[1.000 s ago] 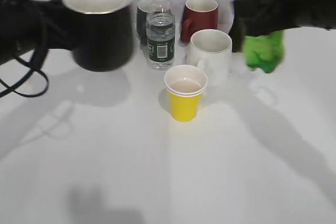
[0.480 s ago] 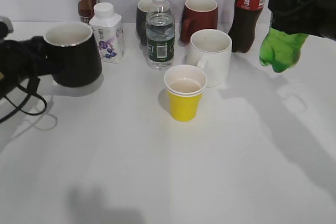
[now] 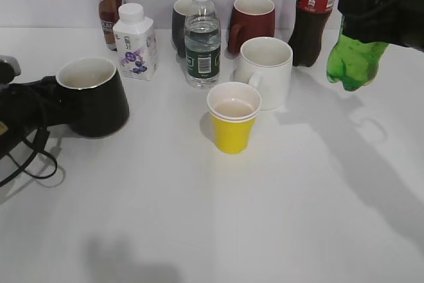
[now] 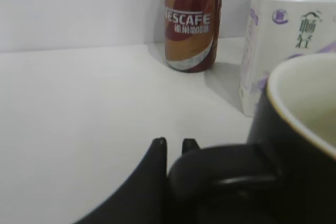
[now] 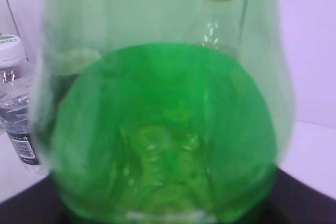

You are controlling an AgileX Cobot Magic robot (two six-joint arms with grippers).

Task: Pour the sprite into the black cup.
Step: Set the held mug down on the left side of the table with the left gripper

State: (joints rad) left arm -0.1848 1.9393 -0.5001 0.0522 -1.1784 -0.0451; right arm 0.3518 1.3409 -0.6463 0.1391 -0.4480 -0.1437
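Note:
The black cup (image 3: pixel 99 101), wide with a white inside, is upright at the left of the table, on or just above it. My left gripper (image 3: pixel 48 97) is shut on its loop handle; in the left wrist view the fingertips (image 4: pixel 173 144) pinch the handle beside the cup (image 4: pixel 299 150). The sprite (image 3: pixel 354 57), a translucent green bottle, hangs in the air at the far right, tilted, held by my right gripper (image 3: pixel 374 12). It fills the right wrist view (image 5: pixel 168 129) and the dark jaws show at the bottom corners there.
A yellow paper cup (image 3: pixel 233 118) stands in the middle, a white mug (image 3: pixel 268 71) behind it. The back row holds a water bottle (image 3: pixel 202 38), dark grey mug (image 3: pixel 179 21), dark red mug (image 3: pixel 255 21), cola bottle (image 3: pixel 311 18), milk carton (image 3: pixel 136 43) and coffee bottle (image 3: pixel 109 1).
My left gripper has brought the black cup down from in front of the back row to the table's left side. The sprite moved right, then stayed almost still.

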